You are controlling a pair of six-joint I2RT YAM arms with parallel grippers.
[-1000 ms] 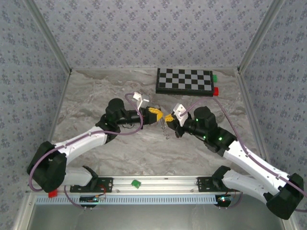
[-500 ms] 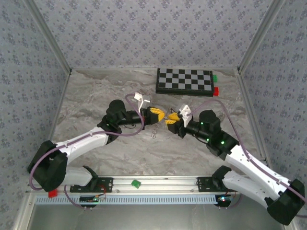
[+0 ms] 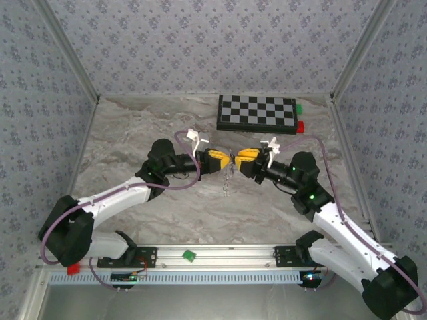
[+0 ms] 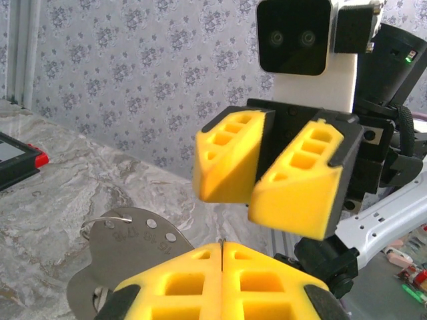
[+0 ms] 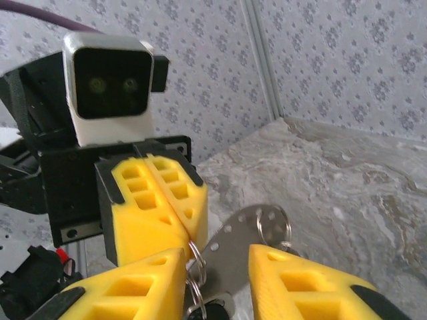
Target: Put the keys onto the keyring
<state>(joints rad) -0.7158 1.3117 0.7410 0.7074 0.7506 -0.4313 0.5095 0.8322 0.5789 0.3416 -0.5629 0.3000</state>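
My left gripper (image 3: 220,160) is shut on the thin wire keyring (image 5: 198,252), which shows as a sliver between its yellow fingertips (image 4: 200,263). From the ring hang a flat silver plate with small holes (image 5: 243,243), a second ring (image 5: 275,223) and a dark-headed key (image 5: 215,311). The keys (image 3: 227,181) dangle above the table between the two arms. My right gripper (image 3: 241,157) faces the left one tip to tip. It stands open, with nothing between its fingers (image 5: 133,287). The plate (image 4: 127,250) also hangs below the left gripper's fingertips.
A checkerboard (image 3: 257,112) lies at the back of the marble table (image 3: 133,133), with a green block (image 3: 299,107) and a red block (image 3: 301,126) at its right end. Another green block (image 3: 189,255) sits on the front rail. Patterned walls enclose the table.
The right gripper went from shut to open, and its wrist swung up and round to face the left gripper. The key bunch now hangs from the left gripper, which stayed put.
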